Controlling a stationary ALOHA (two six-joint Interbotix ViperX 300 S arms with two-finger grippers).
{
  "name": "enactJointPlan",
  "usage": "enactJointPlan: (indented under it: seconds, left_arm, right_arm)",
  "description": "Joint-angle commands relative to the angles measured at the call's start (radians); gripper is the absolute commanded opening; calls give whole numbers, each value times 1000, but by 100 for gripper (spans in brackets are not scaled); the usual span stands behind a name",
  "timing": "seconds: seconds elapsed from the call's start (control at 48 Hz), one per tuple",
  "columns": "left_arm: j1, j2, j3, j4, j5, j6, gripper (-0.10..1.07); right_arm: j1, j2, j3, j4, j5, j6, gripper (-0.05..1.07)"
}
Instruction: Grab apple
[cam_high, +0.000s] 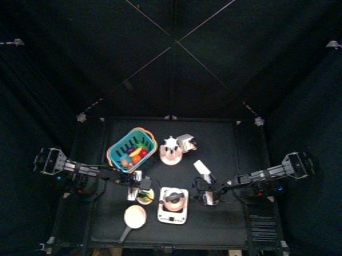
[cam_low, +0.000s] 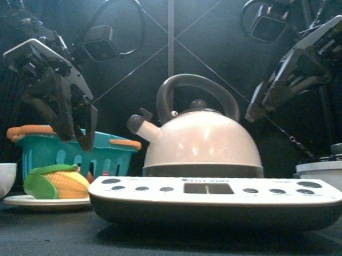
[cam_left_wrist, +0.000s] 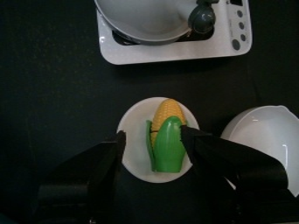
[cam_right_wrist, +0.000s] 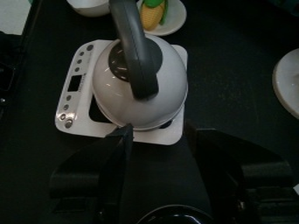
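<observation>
From above, both arms hang over the table's front half, nothing held. The front view shows a kettle on a white base beside a teal basket. The left gripper, jaws spread, hovers over corn on a plate. The right gripper nears the kettle; its jaws are open. No apple is held, so grabbing remains.

Count, table: one white kettle on one white base. One corn cob on one small white plate. One teal basket. One frying pan. Arms: two.
</observation>
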Motion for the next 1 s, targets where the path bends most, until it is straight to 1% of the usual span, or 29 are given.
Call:
enactJointPlan:
  seconds: [0.0, 0.125, 0.167, 0.229, 0.333, 0.375, 0.5, 0.562, 0.625, 0.667, 0.688, 0.729, 0.75, 0.812, 0.896, 0.958, 0.979]
  left_arm:
    - [-2, -31, -5, -9, -48, 2, 89]
    - [-15, -66, 20, -20, -138, 2, 89]
    - [-21, -86, 48, -34, -161, 0, 89]
    - [-29, -112, 74, -86, -169, -2, 89]
    - [-35, -169, 110, -219, -187, 0, 89]
    - [-32, -198, 118, -256, -210, 3, 89]
    - [-20, -305, 138, -270, -330, 3, 88]
    - [12, -353, 153, -282, -365, 3, 88]
    - [72, -393, 169, -293, -377, 5, 88]
    - [138, -410, 172, -287, -374, 9, 88]
    - [161, -413, 170, -282, -371, 9, 88]
    - [233, -414, 160, -258, -348, 15, 88]
    - [258, -414, 155, -242, -336, 17, 88]
    - [364, -407, 137, -176, -279, 20, 88]
    - [492, -382, 123, -118, -213, 17, 88]
    - [566, -353, 114, -110, -173, 17, 88]
    - [581, -347, 112, -109, -166, 18, 88]
  right_arm:
    - [9, -18, -28, -3, 0, 0, 85]
    - [26, -21, -34, -5, 0, -2, 85]
    - [26, -21, -35, -6, -2, -2, 85]
    - [23, -21, -34, -11, 0, -2, 85]
    - [18, -21, -35, -12, 0, -2, 85]
    - [18, -21, -35, -12, 0, -2, 85]
    - [18, -20, -35, -12, 0, -2, 85]
    - [18, -15, -34, -12, 0, -2, 85]
    - [18, -14, -31, -12, 0, -2, 85]
    - [17, -11, -31, -12, 0, -2, 85]
    - [17, -9, -31, -15, 0, -2, 85]
    - [14, -9, -34, -20, 0, -2, 85]
    - [12, -9, -35, -25, 0, -2, 85]
    - [11, -8, -38, -34, 0, -2, 85]
    - [9, -6, -38, -41, 0, -2, 85]
    - [9, -3, -38, -41, 0, -2, 85]
    - [8, 0, -37, -41, 0, -2, 85]
